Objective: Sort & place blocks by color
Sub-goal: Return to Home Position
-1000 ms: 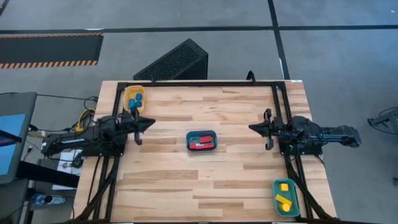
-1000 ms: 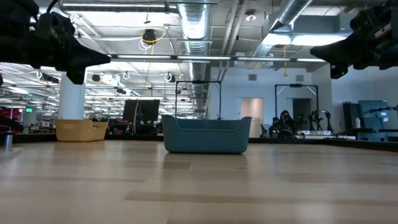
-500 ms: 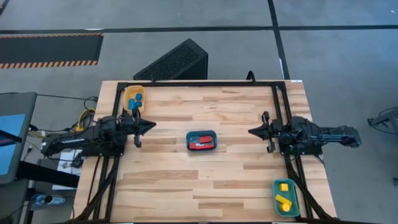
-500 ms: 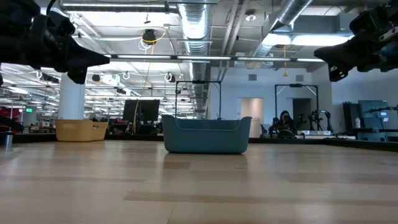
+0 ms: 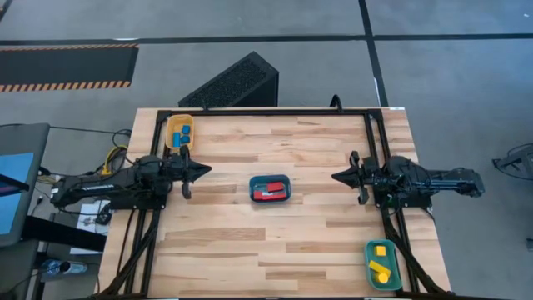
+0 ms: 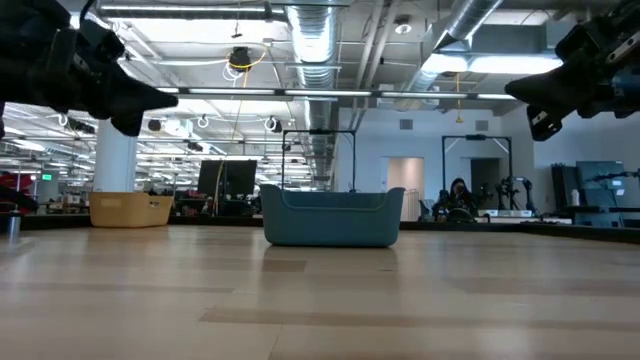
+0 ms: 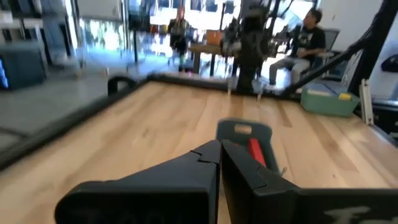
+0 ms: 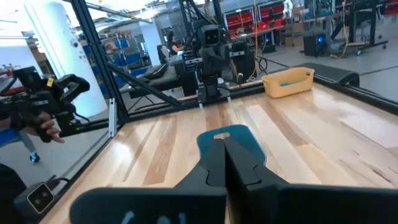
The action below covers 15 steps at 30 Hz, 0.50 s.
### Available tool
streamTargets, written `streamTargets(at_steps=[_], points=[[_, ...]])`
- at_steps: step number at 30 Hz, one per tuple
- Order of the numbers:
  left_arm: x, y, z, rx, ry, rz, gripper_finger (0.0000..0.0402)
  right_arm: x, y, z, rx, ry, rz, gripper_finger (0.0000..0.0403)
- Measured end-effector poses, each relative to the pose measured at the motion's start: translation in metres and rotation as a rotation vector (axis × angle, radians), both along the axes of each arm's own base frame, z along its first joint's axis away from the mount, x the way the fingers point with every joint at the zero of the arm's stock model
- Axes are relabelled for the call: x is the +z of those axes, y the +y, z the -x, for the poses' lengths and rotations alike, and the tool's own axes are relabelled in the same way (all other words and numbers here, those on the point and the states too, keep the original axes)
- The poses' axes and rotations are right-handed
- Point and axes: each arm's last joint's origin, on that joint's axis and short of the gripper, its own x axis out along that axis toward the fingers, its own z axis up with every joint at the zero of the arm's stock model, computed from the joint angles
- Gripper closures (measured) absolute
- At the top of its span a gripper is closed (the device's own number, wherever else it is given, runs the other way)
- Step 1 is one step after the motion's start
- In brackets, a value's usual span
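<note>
Red blocks [image 5: 268,190] lie in the teal tray [image 5: 285,180] at the table's middle, also seen as a red bar [image 7: 255,151]. Blue blocks [image 5: 184,133] lie in the yellow-orange tray [image 5: 171,125] at the far left. Yellow blocks [image 5: 381,260] lie in the green tray [image 5: 370,275] at the near right. My left gripper [image 5: 206,169] hovers shut at the left edge, pointing level at the teal tray, its fingers [image 7: 219,149] together. My right gripper [image 5: 336,176] hovers shut at the right edge, facing it, fingers [image 8: 224,146] together. Neither holds anything.
A black metal frame [image 5: 266,112] runs along the table's far edge and both sides. Bare wood lies between each gripper and the teal tray [image 6: 332,215]. A dark slatted box [image 5: 233,83] stands on the floor beyond the far edge.
My right gripper has rolled a little about its own pointing line while staying where it was. My left gripper has crept slightly toward the table's middle. Both stay shut. No block or tray has moved.
</note>
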Motion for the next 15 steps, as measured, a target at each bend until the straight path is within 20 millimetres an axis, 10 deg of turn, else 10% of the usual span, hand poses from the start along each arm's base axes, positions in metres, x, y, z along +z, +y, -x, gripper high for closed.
streamTargets(at_steps=[15], points=[[0.0071,-0.001,0.0071,0.006,-0.074,-0.114,0.0401,-0.0003,0.0,0.0,0.001,0.002,0.011,0.0367]])
